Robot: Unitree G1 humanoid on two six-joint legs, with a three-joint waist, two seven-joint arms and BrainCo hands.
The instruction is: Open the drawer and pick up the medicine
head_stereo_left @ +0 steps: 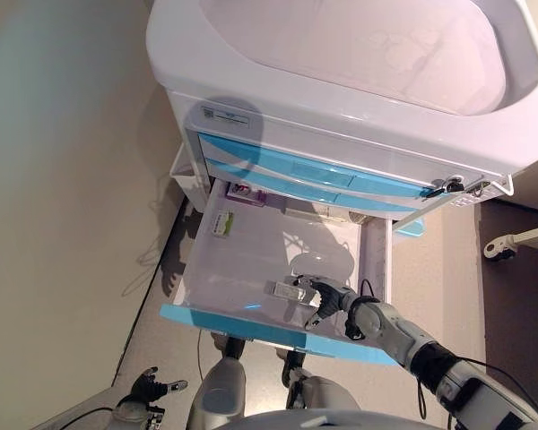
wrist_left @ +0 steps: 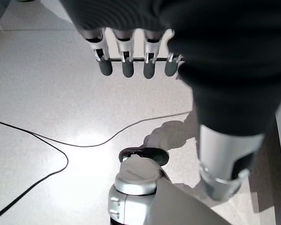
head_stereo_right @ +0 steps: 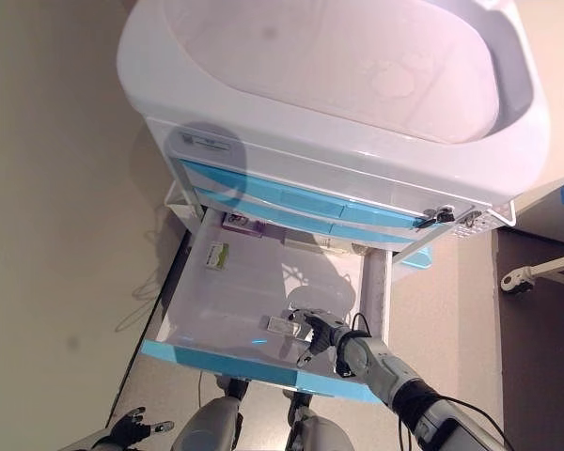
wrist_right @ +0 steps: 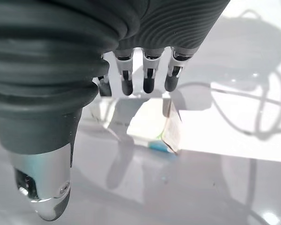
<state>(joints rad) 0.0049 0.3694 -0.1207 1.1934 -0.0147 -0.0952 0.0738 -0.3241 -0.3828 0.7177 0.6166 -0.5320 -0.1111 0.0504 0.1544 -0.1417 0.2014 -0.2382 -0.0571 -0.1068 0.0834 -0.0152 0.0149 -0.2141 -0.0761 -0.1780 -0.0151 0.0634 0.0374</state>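
Medicine box (head_stereo_left: 285, 290), one, white, lies flat on the floor of the open drawer (head_stereo_left: 242, 255), near its blue front edge. Right hand (head_stereo_left: 327, 297) is inside the drawer right at the box; fingers (wrist_right: 148, 83) hang straight and released just over it, thumb apart, nothing grasped. Two more small packs sit at the drawer's back: green-labelled pack (head_stereo_left: 221, 225) and purple pack (head_stereo_left: 245, 192). Two blue drawer fronts (head_stereo_left: 287, 172) above are closed on the white cart (head_stereo_left: 341, 98). Left hand (head_stereo_left: 146, 387) hangs low over the floor (wrist_left: 47, 108), fingers (wrist_left: 126, 65) straight, empty.
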